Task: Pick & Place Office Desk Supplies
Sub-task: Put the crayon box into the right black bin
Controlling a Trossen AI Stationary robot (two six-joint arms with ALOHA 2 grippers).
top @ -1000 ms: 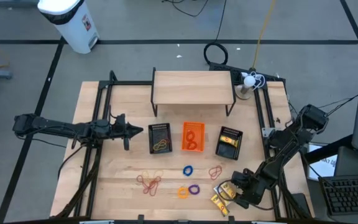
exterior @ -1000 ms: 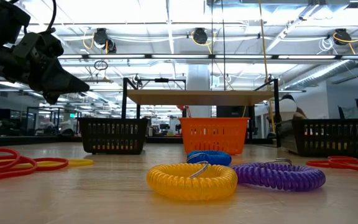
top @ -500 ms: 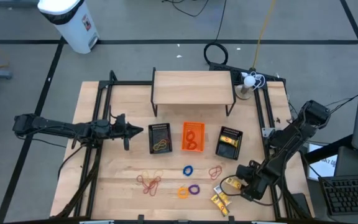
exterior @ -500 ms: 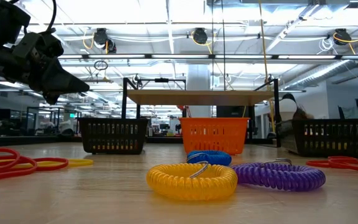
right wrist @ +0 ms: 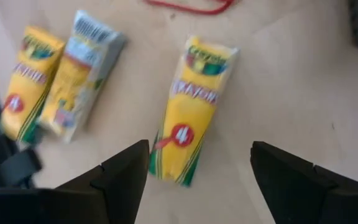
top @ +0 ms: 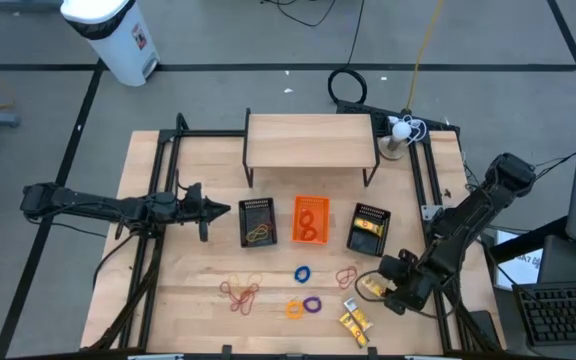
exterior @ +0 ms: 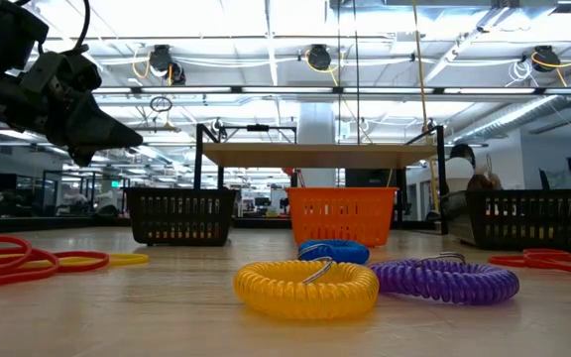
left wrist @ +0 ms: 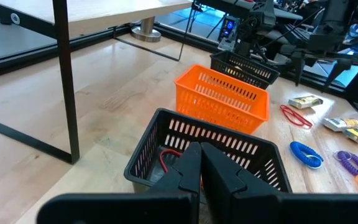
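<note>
A pale wooden table [top: 198, 280] stands on a grey floor, with a small wooden shelf [top: 311, 140] on black legs at its far side and three baskets in a row before it: a black mesh tray [top: 258, 222] on the left holding bands, an orange tray [top: 311, 220] in the middle, and a second black mesh tray [top: 369, 230] on the right with something yellow inside. Nearer the front edge lie loose red rubber bands [top: 239, 292], a blue ring [top: 303, 272], an orange ring [top: 295, 309], a purple ring [top: 313, 304] and another red band [top: 347, 275]. The right tool [top: 376, 287] hovers low over the front right part of the table with its fingers spread wide and nothing between them; in the right wrist view a yellow crayon pack [right wrist: 192, 109] lies flat on the wood directly ahead of the gap between the fingers, untouched, and two more packs [right wrist: 58, 81] lie side by side just beside it. The left tool [top: 223, 210] waits above the table's left side, fingers pressed shut and empty, its tip pointing at the left black mesh tray
</note>
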